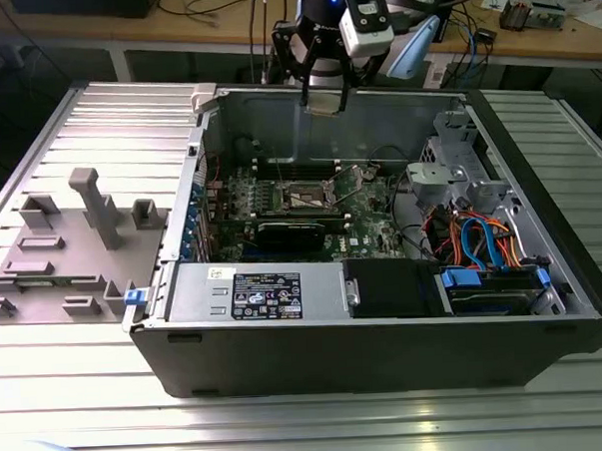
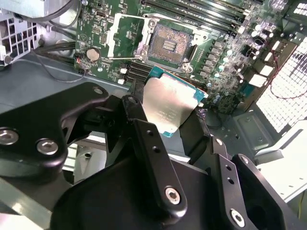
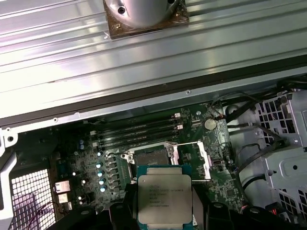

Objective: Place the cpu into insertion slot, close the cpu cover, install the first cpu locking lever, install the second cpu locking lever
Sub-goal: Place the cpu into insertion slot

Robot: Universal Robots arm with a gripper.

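First step in hand: the end effector [image 2: 165, 117] clenches the cpu [image 2: 169, 103] well above the bare insertion slot [image 2: 169, 44], with the cpu cover [image 2: 113, 36] open; seating likely demands square alignment.

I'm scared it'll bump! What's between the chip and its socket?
Only air: in the second wrist view the chip, held by the pincer, hangs above the open socket, with nothing in between.
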